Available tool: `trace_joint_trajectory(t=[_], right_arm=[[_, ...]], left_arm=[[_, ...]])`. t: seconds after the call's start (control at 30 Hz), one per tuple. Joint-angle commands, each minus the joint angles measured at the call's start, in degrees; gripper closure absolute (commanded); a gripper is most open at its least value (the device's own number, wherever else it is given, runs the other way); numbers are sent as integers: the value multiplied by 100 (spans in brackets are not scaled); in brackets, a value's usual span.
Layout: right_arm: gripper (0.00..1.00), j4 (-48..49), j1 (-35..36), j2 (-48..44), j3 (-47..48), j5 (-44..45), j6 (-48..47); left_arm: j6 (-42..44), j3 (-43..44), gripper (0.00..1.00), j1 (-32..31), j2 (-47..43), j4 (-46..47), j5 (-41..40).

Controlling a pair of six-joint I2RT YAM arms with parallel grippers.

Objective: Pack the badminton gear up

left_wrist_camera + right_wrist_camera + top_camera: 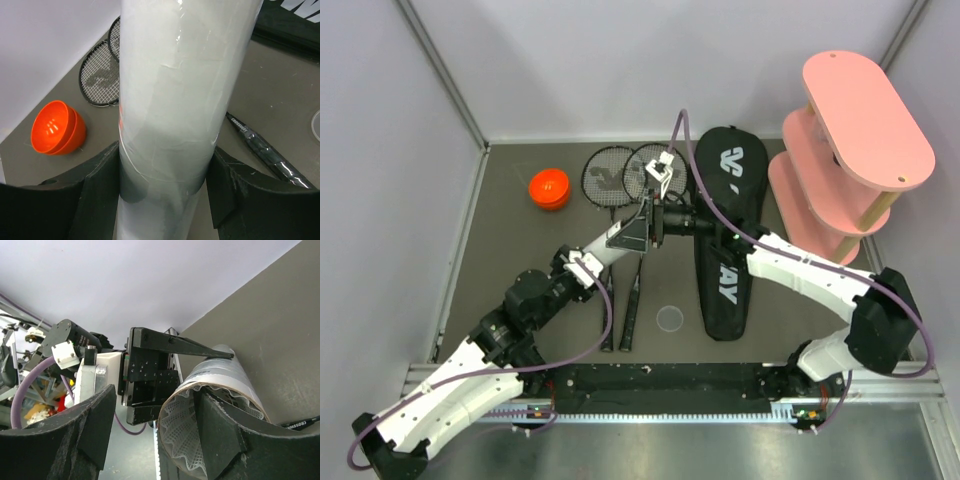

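My left gripper (165, 187) is shut on the long white tube (175, 90) and holds it above the table. It shows in the top view (640, 228) at the centre. The right wrist view looks into the tube's open mouth (220, 372), where the white netted skirt of a shuttlecock (182, 432) sits inside. My right gripper (150, 425) is open: one finger is inside the mouth and the other is outside to the left. Two stacked orange bowls lie at the back left. Two black rackets (625, 178) lie beside the black bag (725, 235).
The pink tiered shelf (855, 150) stands at the back right. A clear round disc (671, 318) lies near the racket handles (628, 310). The orange bowls also show in the left wrist view (56, 128). Grey walls close in the table at the back and left.
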Motion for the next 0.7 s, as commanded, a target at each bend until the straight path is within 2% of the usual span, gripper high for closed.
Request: trace_joint_trajectory(t=[0.0, 0.13, 0.33, 0.5, 0.67], right_arm=[[36, 363, 4, 90, 186, -281, 91], [30, -689, -83, -419, 213, 141, -612], [25, -1263, -259, -1220, 10, 607, -1027], [26, -1739, -251, -1151, 265, 379, -1124], [27, -1974, 30, -749, 590, 625, -1247]], left_arm=[[-104, 81, 100, -50, -79, 754, 325], [-104, 81, 100, -50, -158, 745, 237], [-95, 90, 100, -50, -132, 762, 237], [-95, 99, 100, -50, -114, 753, 254], [-86, 99, 100, -59, -114, 745, 263]])
